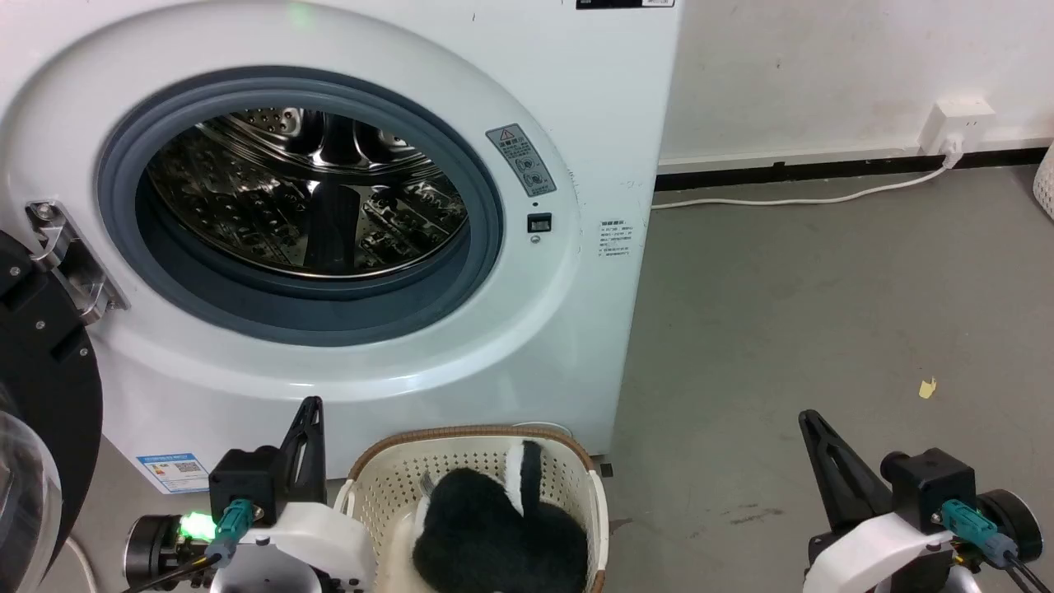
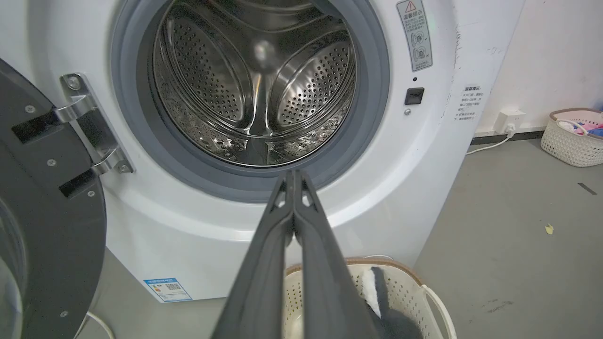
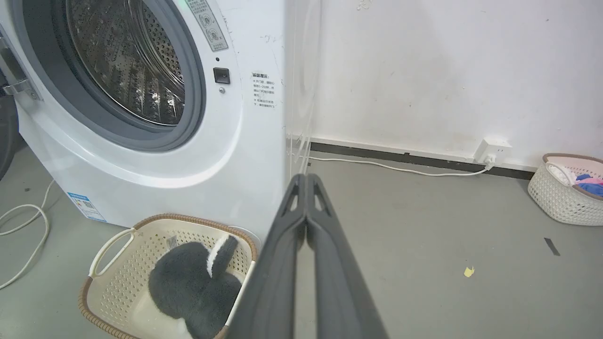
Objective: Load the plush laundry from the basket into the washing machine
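The dark plush laundry [image 1: 494, 531] with white patches lies in the cream basket [image 1: 568, 486], brown-rimmed, on the floor in front of the washing machine [image 1: 576, 123]. The round port stands open, showing the bare steel drum [image 1: 305, 193]; the black-rimmed door [image 1: 41, 387] hangs open at the left. My left gripper [image 1: 311, 403] is shut, just left of the basket, holding nothing. My right gripper [image 1: 807, 416] is shut over bare floor, well right of the basket. The right wrist view shows the plush laundry [image 3: 193, 287] in the basket [image 3: 136, 245]; the left wrist view shows the drum [image 2: 256, 84] ahead.
A white power cord [image 1: 790, 198] runs along the wall base to a socket [image 1: 955, 119]. A second white perforated basket [image 3: 563, 195] with coloured clothes sits far right by the wall. A small yellow scrap [image 1: 928, 388] lies on the grey floor. A cable loop [image 3: 28, 235] lies left of the machine.
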Robot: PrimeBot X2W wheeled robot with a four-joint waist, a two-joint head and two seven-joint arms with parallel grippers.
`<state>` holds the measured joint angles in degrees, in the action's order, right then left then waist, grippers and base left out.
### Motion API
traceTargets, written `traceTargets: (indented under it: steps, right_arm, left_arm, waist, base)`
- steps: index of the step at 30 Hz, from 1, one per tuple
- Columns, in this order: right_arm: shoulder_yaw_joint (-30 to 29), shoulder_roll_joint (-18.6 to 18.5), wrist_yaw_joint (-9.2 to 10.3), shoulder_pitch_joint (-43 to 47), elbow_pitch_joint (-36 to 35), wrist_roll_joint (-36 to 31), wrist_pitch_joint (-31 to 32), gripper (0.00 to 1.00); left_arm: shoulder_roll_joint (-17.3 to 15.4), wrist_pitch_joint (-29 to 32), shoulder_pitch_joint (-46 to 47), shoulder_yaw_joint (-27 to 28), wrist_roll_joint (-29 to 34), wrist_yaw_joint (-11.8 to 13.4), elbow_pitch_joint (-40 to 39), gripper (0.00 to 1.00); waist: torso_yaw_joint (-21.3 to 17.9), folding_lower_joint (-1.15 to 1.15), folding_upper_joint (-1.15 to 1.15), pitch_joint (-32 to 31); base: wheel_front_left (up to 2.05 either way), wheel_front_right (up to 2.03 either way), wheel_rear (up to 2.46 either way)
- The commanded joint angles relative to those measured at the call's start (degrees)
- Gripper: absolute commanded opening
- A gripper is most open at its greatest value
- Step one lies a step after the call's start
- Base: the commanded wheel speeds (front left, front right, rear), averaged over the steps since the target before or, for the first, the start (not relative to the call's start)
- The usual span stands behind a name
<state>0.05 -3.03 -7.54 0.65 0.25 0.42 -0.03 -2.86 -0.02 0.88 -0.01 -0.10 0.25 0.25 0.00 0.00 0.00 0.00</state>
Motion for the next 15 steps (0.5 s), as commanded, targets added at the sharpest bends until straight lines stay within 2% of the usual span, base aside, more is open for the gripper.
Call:
traceTargets:
  steps: [1, 15]
  right_arm:
    - [-0.05, 0.15, 0.05, -0.65, -0.25, -0.42, 0.03, 0.0]
    - [-0.05, 0.15, 0.05, -0.65, -0.25, -0.42, 0.03, 0.0]
  left_arm:
    - [-0.01, 0.02, -0.88, 0.01, 0.1, -0.25, -0.25, 0.0]
    - [-0.01, 0.02, -0.88, 0.01, 0.1, -0.25, -0.25, 0.0]
  waist:
    - [0.0, 0.0, 0.0, 0.0]
    - [0.0, 0.0, 0.0, 0.0]
  base:
    - [0.0, 0.0, 0.0]
    - [0.0, 0.0, 0.0]
